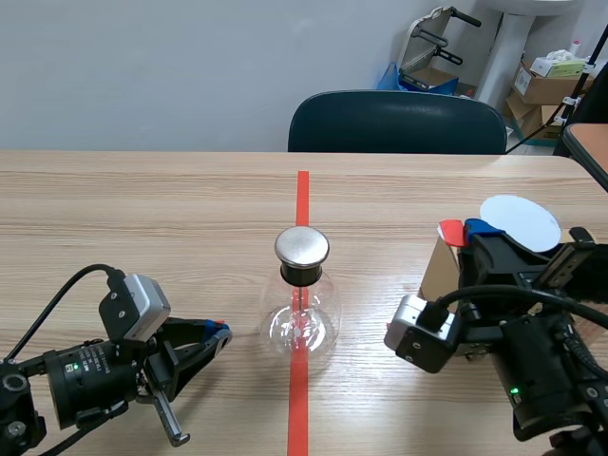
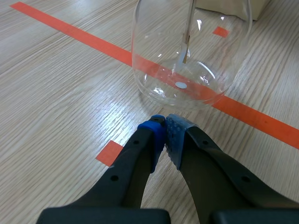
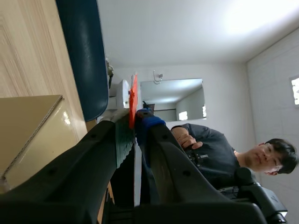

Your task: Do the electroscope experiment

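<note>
From the left wrist only: left tool (image 2: pixel 164 122) clenched on nothing, just short of the glass flask (image 2: pixel 191 60). From the scene only: metal cap (image 1: pixel 302 247), flask upright on the red line (image 1: pixel 302 190), middle of the desk (image 1: pixel 142 199). Right tool (image 3: pixel 134 120) clamped on a thin white disc with a red handle (image 3: pixel 132 100), beside a cardboard box (image 3: pixel 28 135); dark chair (image 1: pixel 397 122) beyond.

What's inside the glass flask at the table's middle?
Inside the glass flask, a thin rod hangs down the middle. Its upper end is hidden by the black collar under the metal cap.
</note>
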